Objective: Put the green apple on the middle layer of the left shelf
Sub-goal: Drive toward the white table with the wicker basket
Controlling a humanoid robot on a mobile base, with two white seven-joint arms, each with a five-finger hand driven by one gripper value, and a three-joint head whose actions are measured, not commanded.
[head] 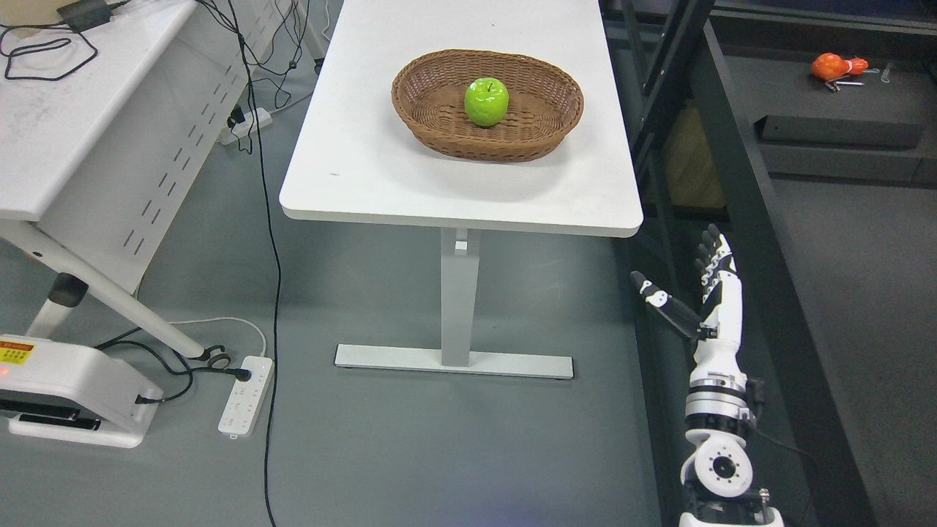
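Fingers of the right hand (pixel 714 293) are spread and empty, low at near right beside the white table (pixel 381 168). Farther off, the green apple (pixel 486 102) sits upright inside the wicker basket (pixel 439 132).

You see, at lower right, a white right arm (pixel 721 439) with black joints, and its black-and-white-fingered right hand (pixel 706 293).
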